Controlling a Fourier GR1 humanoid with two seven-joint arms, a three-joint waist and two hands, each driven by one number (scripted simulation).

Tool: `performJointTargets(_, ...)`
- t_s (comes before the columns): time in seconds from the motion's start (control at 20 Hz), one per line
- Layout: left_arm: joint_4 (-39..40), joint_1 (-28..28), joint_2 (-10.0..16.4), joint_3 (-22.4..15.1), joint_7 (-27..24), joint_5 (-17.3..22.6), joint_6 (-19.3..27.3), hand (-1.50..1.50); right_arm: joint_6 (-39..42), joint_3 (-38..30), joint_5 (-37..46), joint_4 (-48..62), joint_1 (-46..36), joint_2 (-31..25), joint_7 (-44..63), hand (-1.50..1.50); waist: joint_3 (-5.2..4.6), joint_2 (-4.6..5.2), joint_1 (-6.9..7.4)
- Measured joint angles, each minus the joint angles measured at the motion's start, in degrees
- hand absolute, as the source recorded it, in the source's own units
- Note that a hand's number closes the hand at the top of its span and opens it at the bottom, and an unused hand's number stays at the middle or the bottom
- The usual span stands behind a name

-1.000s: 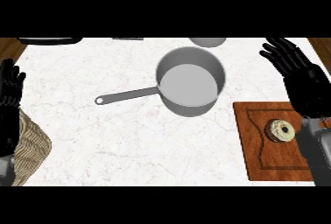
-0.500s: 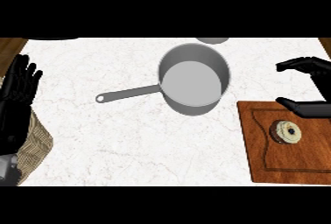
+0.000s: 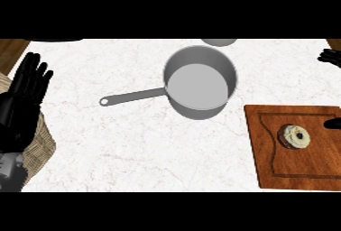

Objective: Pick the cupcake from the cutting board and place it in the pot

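Observation:
The cupcake [image 3: 295, 136], pale frosting with a dark centre, sits on the wooden cutting board [image 3: 266, 153] at the right. The grey pot [image 3: 200, 83] stands empty at the middle back, its long handle [image 3: 132, 96] pointing left. Only small parts of my right hand [image 3: 330, 56] show at the right edge: fingers far behind the board, and a dark thumb tip [image 3: 334, 123] just right of the cupcake, not touching it. My left hand [image 3: 23, 97] rests open at the left edge, fingers up, far from both objects.
A woven cloth [image 3: 40, 149] lies under my left hand at the counter's left edge. A grey bowl rim [image 3: 218, 42] shows at the back, behind the pot. Bare marble lies between pot handle and board.
My right hand has slid to the right, leaving only its tips at the edge. The pot, board and cupcake have shifted slightly in view. The left hand sits a little further in.

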Motion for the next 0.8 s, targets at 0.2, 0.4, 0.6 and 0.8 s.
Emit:
performJointTargets(0.2, 0.01, -0.15, -0.42, -0.04, 0.28, 0.09, -0.11, 0.0, 1.25, 5.25, 5.38, -1.49, -1.14, -5.41, 0.68, -1.5, -0.19, -0.21, 0.22)
performJointTargets(0.4, 0.52, -0.95, -0.81, -0.24, 0.54, -0.24, -0.07, 0.0, 0.91, 11.69, 11.99, -4.77, -2.65, -9.59, 0.77, -1.5, -0.25, -0.36, 0.14)
performJointTargets(0.6, 0.95, -1.42, -1.27, -0.49, 0.89, -0.95, 0.29, 0.0, -0.74, 18.12, 18.66, -7.56, -3.26, -12.27, -0.29, -1.5, -0.26, -0.59, -0.07)
performJointTargets(0.8, 1.62, -1.75, -1.3, 0.58, 1.04, -0.28, -0.47, 0.0, -1.84, 23.54, 23.27, -9.55, -3.55, -12.99, -0.12, -1.5, -0.31, -0.85, -0.44)
